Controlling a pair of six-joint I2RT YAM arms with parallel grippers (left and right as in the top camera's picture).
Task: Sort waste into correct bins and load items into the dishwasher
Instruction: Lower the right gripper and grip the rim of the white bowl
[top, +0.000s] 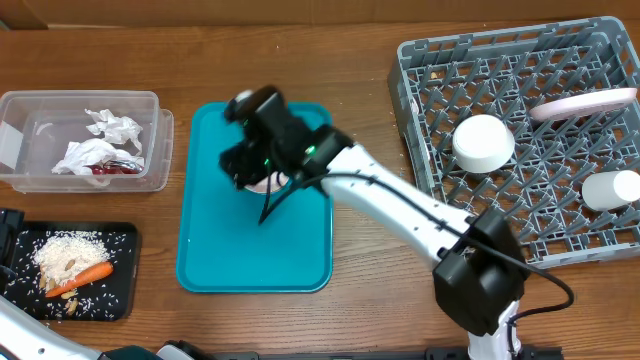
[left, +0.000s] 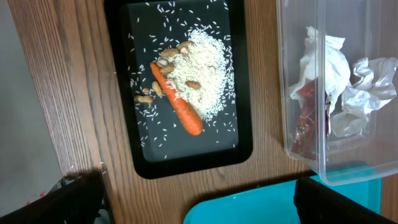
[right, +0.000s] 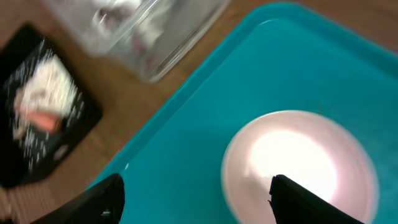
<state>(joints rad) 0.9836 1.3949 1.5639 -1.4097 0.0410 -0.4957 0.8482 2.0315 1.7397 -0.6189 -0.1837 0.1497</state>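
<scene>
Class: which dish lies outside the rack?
The pale bowl on the teal tray, under the right gripper; the other three sit in the rack.

Your overhead view: even, bright light, soft shadows, sharp but for the motion-blurred right gripper. Your right wrist view: motion blur throughout; bowl (right: 298, 165) at lower right glares white. Left wrist view: sharp.

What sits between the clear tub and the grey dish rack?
The teal tray, with the right claw over a pale round dish on it, seen in the overhead view.
</scene>
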